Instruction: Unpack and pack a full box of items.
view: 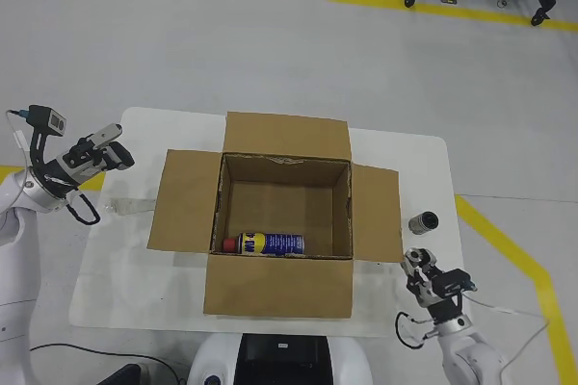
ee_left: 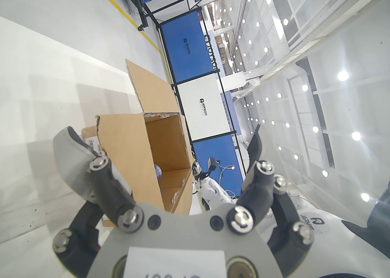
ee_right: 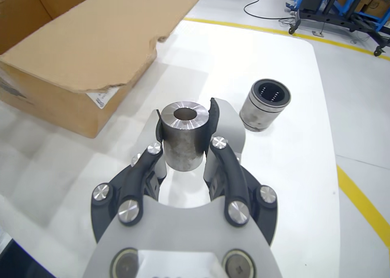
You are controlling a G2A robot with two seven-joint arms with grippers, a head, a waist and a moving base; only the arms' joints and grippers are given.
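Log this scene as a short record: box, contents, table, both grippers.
Box: open, flaps spread, on the white table
Inside: one spray can, lying along the wall nearest the robot
On table: metal bearing, beside a side flap, not touching it
Right gripper: shut on a metal sleeve, near the bearing
Left gripper: open, empty, on the box's opposite side
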